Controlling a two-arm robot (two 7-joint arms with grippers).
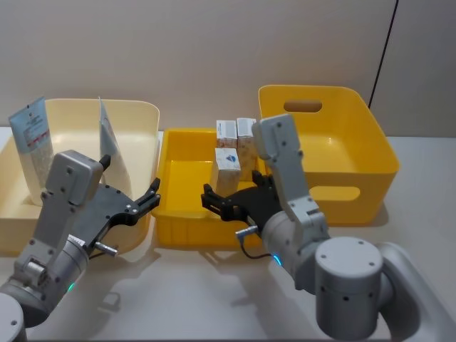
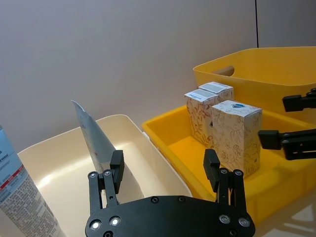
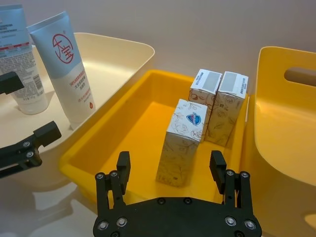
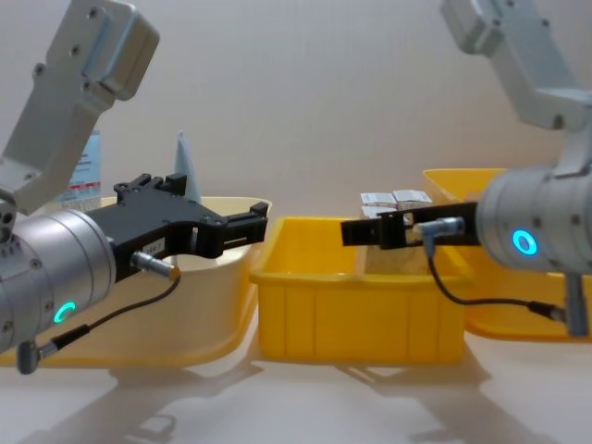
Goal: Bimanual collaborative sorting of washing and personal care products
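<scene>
Three cream patterned cartons stand upright in the small yellow tray (image 1: 182, 178): one in front (image 3: 182, 138) and two behind it (image 3: 203, 96) (image 3: 229, 101). Two white tubes with light-blue ends (image 3: 69, 69) (image 3: 19, 54) stand in the cream bin (image 1: 135, 107). My right gripper (image 1: 211, 199) hangs open over the tray's near part, the front carton (image 1: 229, 160) just ahead of its fingers (image 3: 123, 165) and untouched. My left gripper (image 1: 146, 199) is open and holds nothing, by the cream bin's right wall, near the leaning tube (image 2: 94, 138).
A large yellow bin with handle cut-outs (image 1: 342, 149) stands right of the tray, nothing showing inside. The three containers sit side by side on a pale table, close to a plain wall. The two grippers point toward each other over the tray's left part.
</scene>
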